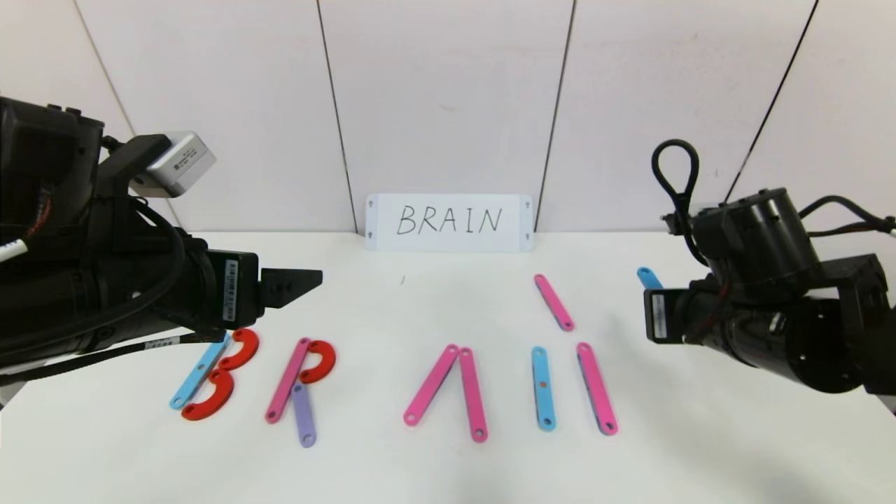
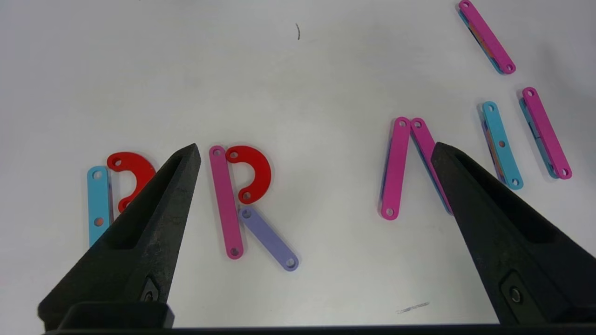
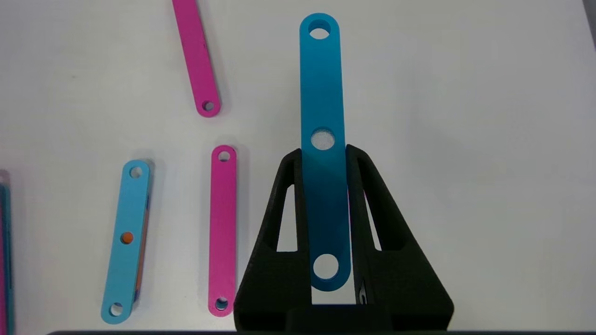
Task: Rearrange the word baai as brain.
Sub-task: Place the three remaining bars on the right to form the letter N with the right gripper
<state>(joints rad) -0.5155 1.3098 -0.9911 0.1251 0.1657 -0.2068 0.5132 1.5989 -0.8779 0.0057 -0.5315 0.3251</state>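
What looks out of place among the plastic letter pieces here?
One pink flat plastic strip lies alone and slanted above the row, beyond the last letters and part of none. The right end effector, shut, holds a blue flat plastic strip off the table.

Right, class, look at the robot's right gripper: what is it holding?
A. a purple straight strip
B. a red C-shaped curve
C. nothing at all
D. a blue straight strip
D: in the right wrist view the right gripper is shut on a blue strip that sticks out beyond its fingertips, above the white table.
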